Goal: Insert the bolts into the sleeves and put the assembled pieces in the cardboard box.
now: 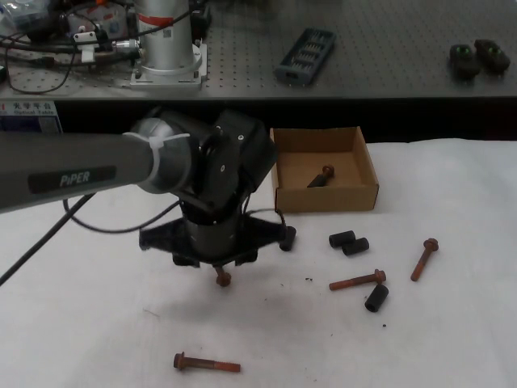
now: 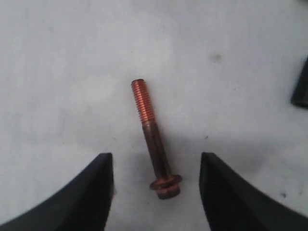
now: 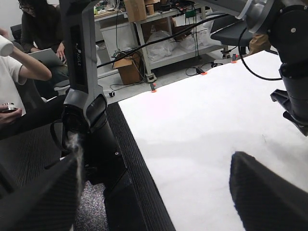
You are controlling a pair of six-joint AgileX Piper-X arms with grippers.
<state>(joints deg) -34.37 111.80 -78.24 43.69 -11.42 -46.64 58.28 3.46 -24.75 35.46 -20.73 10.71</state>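
Note:
My left gripper [image 1: 216,257] hangs low over the white cloth with its fingers pointing down. It is open, and in the left wrist view a copper bolt [image 2: 153,137] lies flat between the two fingers [image 2: 96,192], untouched. That bolt's head [image 1: 223,278] peeks out below the wrist in the high view. A black sleeve [image 2: 301,89] lies off to one side. Other bolts [image 1: 356,280] [image 1: 424,259] [image 1: 207,364] and sleeves [image 1: 349,242] [image 1: 376,297] [image 1: 287,238] are scattered on the cloth. The cardboard box [image 1: 327,198] holds one assembled piece [image 1: 321,177]. My right gripper [image 3: 154,192] is open, off the cloth's edge.
A blue case [image 1: 305,52], two black parts [image 1: 480,56] and a metal column base [image 1: 166,48] sit on the perforated bench behind. A black cable [image 1: 48,234] trails across the cloth at the left. The other arm [image 3: 288,57] shows in the right wrist view.

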